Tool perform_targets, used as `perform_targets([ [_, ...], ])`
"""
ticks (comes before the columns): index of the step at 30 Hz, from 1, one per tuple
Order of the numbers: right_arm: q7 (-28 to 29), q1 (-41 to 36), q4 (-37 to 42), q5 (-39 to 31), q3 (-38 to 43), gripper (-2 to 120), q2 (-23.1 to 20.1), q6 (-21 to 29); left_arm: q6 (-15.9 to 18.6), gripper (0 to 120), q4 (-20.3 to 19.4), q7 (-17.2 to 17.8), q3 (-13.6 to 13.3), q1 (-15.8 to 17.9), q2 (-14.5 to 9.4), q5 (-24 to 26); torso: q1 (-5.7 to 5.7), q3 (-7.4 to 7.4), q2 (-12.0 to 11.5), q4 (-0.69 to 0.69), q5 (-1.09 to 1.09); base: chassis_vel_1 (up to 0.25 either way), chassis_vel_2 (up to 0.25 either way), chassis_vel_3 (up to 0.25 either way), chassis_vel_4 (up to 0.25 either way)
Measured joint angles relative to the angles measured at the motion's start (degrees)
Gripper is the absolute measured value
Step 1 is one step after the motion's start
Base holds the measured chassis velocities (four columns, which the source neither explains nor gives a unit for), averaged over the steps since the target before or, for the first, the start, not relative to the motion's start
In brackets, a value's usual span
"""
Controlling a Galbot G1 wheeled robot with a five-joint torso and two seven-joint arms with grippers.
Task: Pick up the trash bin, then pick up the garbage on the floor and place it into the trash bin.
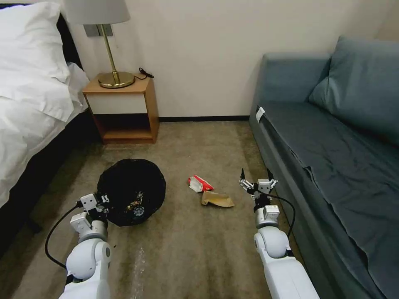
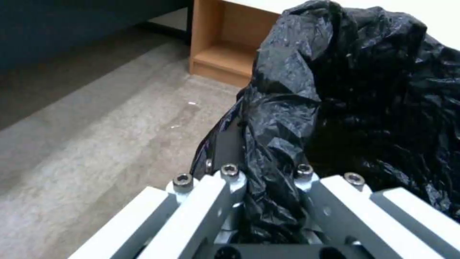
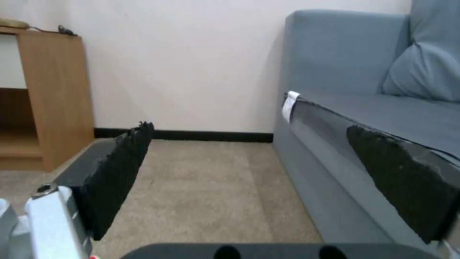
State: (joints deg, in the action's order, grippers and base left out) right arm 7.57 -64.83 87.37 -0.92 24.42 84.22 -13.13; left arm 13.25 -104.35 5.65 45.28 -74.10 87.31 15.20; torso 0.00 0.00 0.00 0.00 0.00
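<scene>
**Relief:** Where are you in the job?

**Me:** The bin is in hand and I'm partway through the litter. My left hand (image 2: 266,201) is clamped on the near-left rim of the trash bin (image 1: 131,192), with the black bag liner (image 2: 345,90) bunched between its fingers (the left wrist view shows the plastic pinched tight). The bin sits low on my left, over the carpet (image 1: 174,249) beside the bed (image 1: 29,112), with the nightstand (image 1: 122,109) beyond it. Whether it's lifted clear of the floor or resting on it, I can't tell.

**Relief:** Anything in it yet?

**Me:** I see something small and colourful down in the liner, but I can't make out what.

**Relief:** And what's left on the floor?

**Me:** Two pieces, touching each other, mid-carpet between my arms: the red-and-white wrapper (image 1: 199,183), and the tan paper scrap (image 1: 217,199) just nearer and to its right.

**Relief:** The right arm?

**Me:** My right hand (image 1: 257,182) is spread wide with nothing in it, just to the right of the tan scrap and close beside the sofa (image 1: 332,137). Its camera looks along the carpet to the far wall.

**Relief:** So the next move?

**Me:** I'd say swing that hand left and down over the tan scrap, the closer one, and pinch it. It lies flat, so the fingers must nearly scrape the carpet. Then carry it across to the bin's mouth.
</scene>
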Motion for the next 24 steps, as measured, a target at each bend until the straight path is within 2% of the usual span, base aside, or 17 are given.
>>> perform_targets([
  [24,-0.7,-0.2,-2.1,1.6,-0.2,100,0.1,-1.1,-0.1,3,0.4,-0.2,0.5,0.1,-0.1,-0.1,0.0,0.0,0.0,0.0,0.0,-0.132,0.139,0.132,-0.132],
])
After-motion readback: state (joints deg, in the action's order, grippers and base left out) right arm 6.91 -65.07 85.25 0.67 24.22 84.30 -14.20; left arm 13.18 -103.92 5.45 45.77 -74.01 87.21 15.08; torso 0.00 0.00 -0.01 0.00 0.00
